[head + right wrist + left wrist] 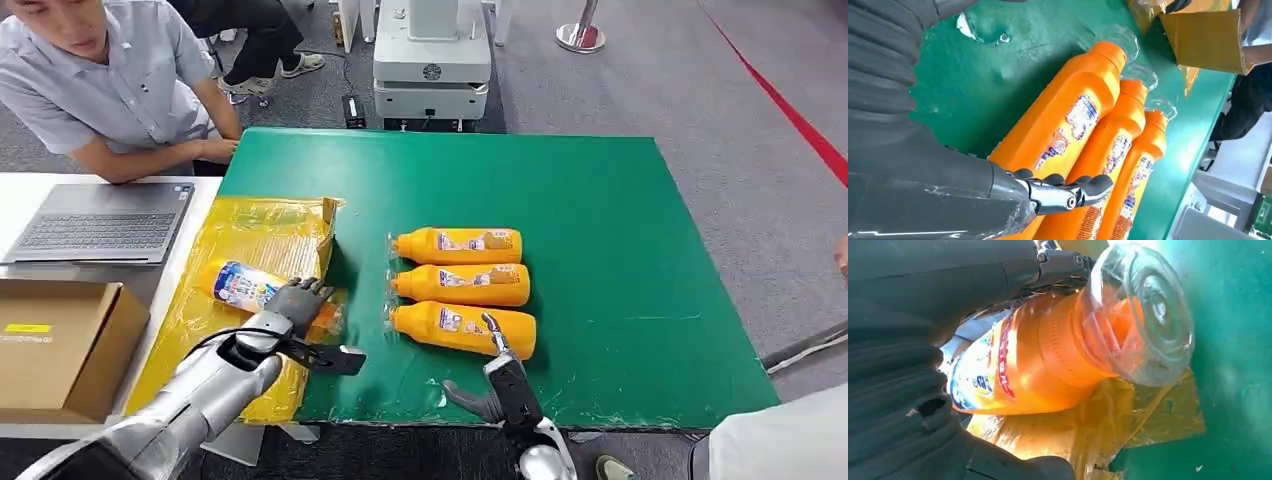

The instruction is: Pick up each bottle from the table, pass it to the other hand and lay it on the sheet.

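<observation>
The left hand (297, 303) is open over an orange bottle (243, 286) with a blue-and-white label, lying on the yellow sheet (262, 238); its clear cap (1143, 315) reaches the sheet's edge. Three more bottles (462, 282) lie side by side on the green table (640, 260), caps toward the sheet, their label writing too small to read. The right hand (503, 385) hangs open by the nearest one, holding nothing

bright even light, wrist views blurred
</observation>
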`<state>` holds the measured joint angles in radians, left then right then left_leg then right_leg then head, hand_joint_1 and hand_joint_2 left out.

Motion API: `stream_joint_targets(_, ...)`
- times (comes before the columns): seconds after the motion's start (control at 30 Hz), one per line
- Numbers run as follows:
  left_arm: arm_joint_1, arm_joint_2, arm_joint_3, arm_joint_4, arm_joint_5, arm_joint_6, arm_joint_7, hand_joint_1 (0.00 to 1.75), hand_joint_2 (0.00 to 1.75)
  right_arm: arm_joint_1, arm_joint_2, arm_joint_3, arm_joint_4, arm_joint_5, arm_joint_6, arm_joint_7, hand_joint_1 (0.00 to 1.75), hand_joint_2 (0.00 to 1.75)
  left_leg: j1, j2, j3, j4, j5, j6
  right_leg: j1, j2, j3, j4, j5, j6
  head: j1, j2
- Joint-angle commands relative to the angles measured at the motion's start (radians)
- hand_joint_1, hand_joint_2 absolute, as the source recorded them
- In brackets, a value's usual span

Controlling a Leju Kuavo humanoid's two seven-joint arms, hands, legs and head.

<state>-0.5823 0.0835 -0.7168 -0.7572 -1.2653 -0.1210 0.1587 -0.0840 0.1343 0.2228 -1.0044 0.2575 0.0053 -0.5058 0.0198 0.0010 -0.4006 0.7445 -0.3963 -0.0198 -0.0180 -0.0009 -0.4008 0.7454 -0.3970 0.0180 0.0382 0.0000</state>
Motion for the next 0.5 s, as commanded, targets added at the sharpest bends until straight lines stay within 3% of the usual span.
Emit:
stream_joint_targets(0.03,-0.023,0.030,-0.022,-0.132,0.013,0.031,0.017,0.00,1.75,-0.004,-0.001,0.014,-0.050,0.017,-0.012,-0.001,0.00,1.75,0.000,0.000,0.000,0.000,0.000,0.000,0.000,0.000,0.000,0.000,0.000,0.000,-0.001,0.000)
stream_joint_targets(0.23,0.022,0.058,-0.020,-0.247,0.005,0.047,0.033,0.00,1.75,0.016,-0.005,0.010,-0.075,0.022,-0.021,0.000,0.00,1.75,0.000,0.000,0.000,0.000,0.000,0.000,0.000,0.000,0.000,0.000,0.000,0.000,0.000,0.000)
stream_joint_targets(0.5,0.267,0.202,0.033,-0.749,0.069,0.233,-0.094,0.00,1.75,0.071,-0.027,0.019,-0.141,0.089,-0.109,-0.032,0.00,1.75,0.000,0.000,0.000,0.000,0.000,0.000,0.000,0.000,0.000,0.000,0.000,0.000,0.000,0.000)
